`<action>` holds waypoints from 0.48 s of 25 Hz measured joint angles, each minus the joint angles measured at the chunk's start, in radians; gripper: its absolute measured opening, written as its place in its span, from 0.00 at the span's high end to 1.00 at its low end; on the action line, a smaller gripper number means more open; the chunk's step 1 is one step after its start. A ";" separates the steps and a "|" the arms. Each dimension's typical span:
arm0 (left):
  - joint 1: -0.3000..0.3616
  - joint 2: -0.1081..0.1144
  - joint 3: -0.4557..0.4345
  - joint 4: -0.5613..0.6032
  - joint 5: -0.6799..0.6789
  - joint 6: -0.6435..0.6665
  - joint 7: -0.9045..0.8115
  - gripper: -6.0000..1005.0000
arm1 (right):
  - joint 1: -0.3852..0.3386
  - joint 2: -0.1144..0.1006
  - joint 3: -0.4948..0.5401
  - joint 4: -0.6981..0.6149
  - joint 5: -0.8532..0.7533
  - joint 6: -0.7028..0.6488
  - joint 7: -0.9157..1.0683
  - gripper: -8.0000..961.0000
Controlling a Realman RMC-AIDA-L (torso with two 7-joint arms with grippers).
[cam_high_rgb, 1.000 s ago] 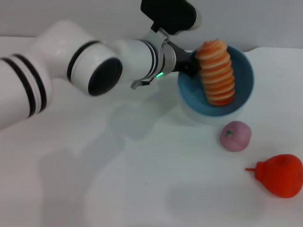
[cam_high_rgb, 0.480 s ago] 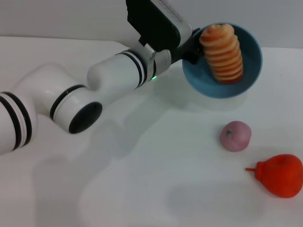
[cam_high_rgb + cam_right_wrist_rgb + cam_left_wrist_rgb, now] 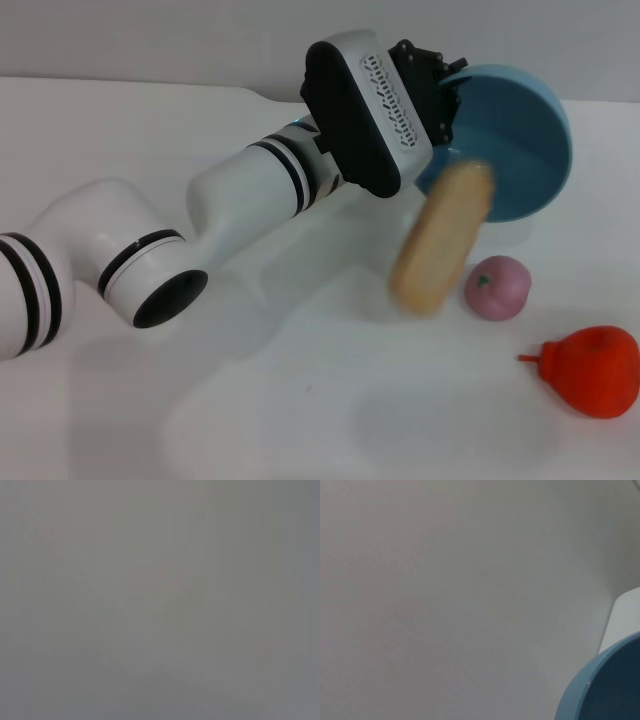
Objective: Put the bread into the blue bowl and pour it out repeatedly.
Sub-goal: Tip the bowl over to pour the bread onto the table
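Observation:
In the head view my left gripper [image 3: 447, 92] is shut on the left rim of the blue bowl [image 3: 525, 140]. It holds the bowl lifted above the table and tipped steeply on its side. The bread [image 3: 443, 238] is tumbling out below the bowl with its plain tan underside showing, blurred in mid-air over the table. In the left wrist view only a part of the blue bowl's rim [image 3: 600, 685] shows against a grey wall. My right gripper is out of view, and the right wrist view is plain grey.
A small pink round toy fruit [image 3: 497, 287] lies on the white table [image 3: 300, 400] just right of the falling bread. A red pear-shaped toy [image 3: 592, 370] lies at the front right. My left arm spans the table's left half.
My left gripper has lifted the bowl and rolled it from nearly level onto its side. The bread has slid out of it and is dropping toward the table.

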 joint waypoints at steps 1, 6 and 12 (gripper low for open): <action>-0.003 0.000 0.003 0.000 -0.002 -0.001 0.001 1.00 | 0.002 0.000 0.000 0.001 -0.001 0.000 0.000 0.56; -0.004 0.000 -0.004 -0.006 -0.003 -0.002 0.000 1.00 | 0.005 -0.001 -0.001 0.004 -0.003 0.000 0.000 0.55; -0.005 0.000 -0.006 -0.013 -0.031 0.001 -0.011 0.99 | 0.012 -0.003 -0.009 0.004 -0.004 0.000 0.000 0.55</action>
